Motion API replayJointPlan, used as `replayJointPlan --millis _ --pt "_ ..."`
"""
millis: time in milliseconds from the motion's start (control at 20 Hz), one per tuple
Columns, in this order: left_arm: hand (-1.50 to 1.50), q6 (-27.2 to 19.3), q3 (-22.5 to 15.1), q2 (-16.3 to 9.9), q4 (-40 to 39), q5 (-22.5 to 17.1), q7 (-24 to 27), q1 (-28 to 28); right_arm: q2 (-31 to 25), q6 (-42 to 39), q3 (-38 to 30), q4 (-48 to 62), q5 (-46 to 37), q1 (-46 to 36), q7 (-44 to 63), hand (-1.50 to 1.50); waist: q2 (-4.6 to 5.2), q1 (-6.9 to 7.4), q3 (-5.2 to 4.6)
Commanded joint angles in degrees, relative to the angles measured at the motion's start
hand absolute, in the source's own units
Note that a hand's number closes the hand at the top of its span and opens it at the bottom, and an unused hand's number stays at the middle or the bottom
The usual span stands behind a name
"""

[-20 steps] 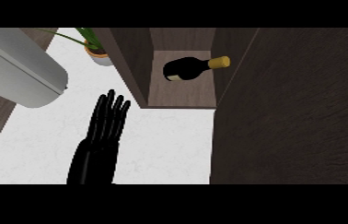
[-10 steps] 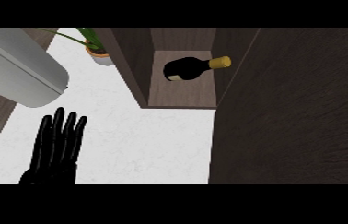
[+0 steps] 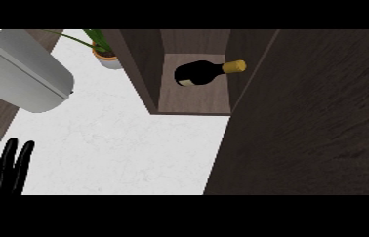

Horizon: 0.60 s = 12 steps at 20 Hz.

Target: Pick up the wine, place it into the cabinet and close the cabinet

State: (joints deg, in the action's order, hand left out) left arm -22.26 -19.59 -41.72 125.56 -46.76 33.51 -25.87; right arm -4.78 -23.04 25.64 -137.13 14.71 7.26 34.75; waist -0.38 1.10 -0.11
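While the wine lies inside the cabinet, robot hand well apart, lower left

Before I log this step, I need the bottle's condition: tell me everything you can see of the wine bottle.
The wine bottle is dark, nearly black, with a gold-coloured top. In the head view its body shows lower left and its neck points up and right, so it looks tilted or lying; I cannot tell which. It sits inside the open cabinet on the brown shelf floor, its top close to the right inner wall. No hand touches it.
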Motion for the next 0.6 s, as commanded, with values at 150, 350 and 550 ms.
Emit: replayJointPlan --millis 150,350,550 --pt "-1.5 9.49 9.53 -3.4 1.81 -3.68 3.32 -12.4 4.65 7.95 14.1 -2.89 -16.0 -6.14 3.88 1.5 -0.36 0.48 -0.04" --pt "-1.5 14.94 15.17 -5.13 1.58 -6.06 2.71 -14.13 4.73 17.44 18.4 3.78 -20.85 -18.43 4.38 1.5 -0.17 0.75 -0.03" --pt "-1.5 19.71 21.04 -5.68 1.42 -9.42 1.86 -16.6 4.76 24.35 18.31 12.92 -21.94 -29.34 4.0 1.5 0.08 1.5 -0.01"
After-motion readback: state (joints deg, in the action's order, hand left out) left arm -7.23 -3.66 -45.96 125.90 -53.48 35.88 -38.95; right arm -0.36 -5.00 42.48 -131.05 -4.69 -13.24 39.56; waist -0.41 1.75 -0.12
